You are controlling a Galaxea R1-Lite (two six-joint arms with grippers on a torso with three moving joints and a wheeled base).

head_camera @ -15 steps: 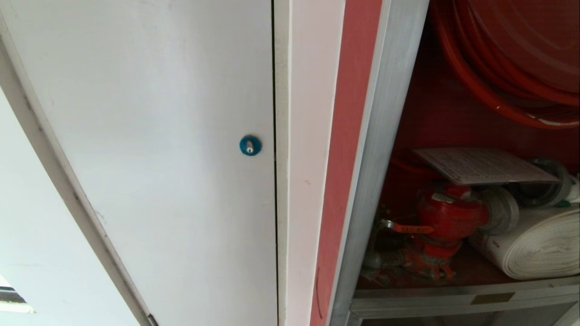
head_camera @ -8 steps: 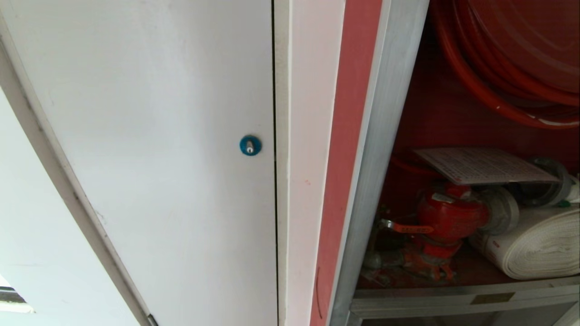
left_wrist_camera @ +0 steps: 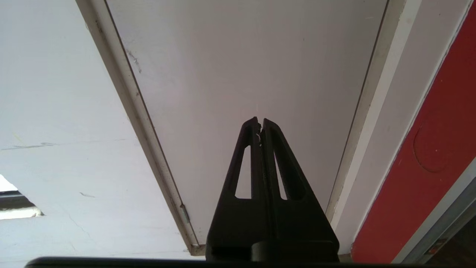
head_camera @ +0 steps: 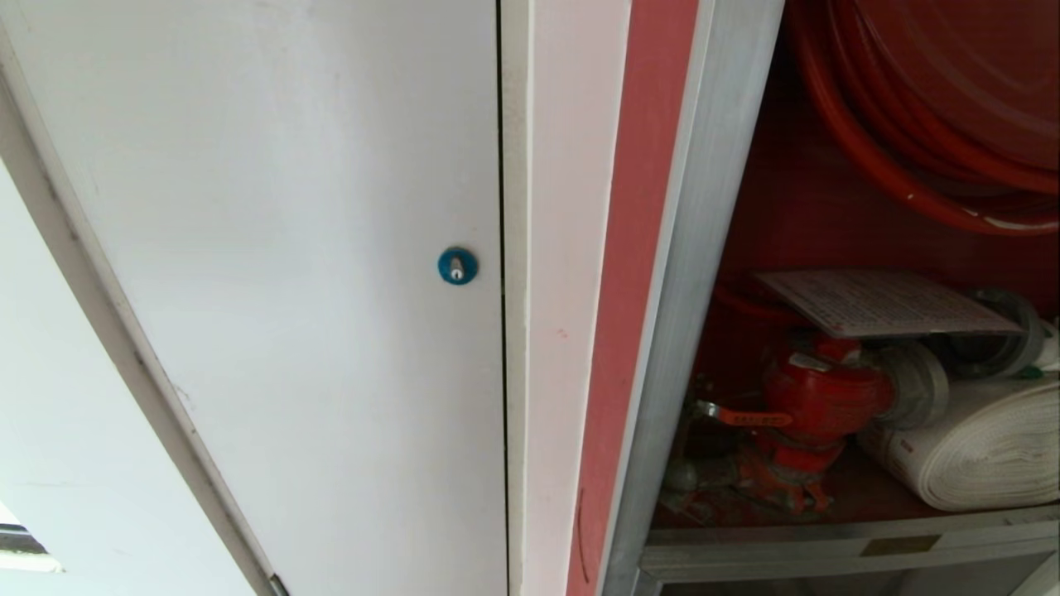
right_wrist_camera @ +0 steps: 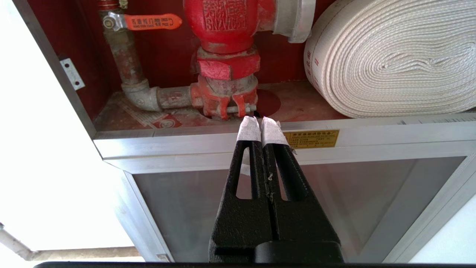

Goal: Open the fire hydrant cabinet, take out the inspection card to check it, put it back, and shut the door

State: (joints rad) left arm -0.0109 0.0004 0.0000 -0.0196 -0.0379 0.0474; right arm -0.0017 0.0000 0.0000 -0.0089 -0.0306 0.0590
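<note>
Inside the fire hydrant cabinet [head_camera: 704, 248], one inspection card [head_camera: 882, 302] tops one red valve [head_camera: 820, 397]; both grippers' jaws pressed together

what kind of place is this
Probably a corridor or service area of a building, at a wall-mounted fire hydrant cabinet: it stands open, showing a red valve, a rolled white hose and a red hose reel. Beside it is a white door.
</note>
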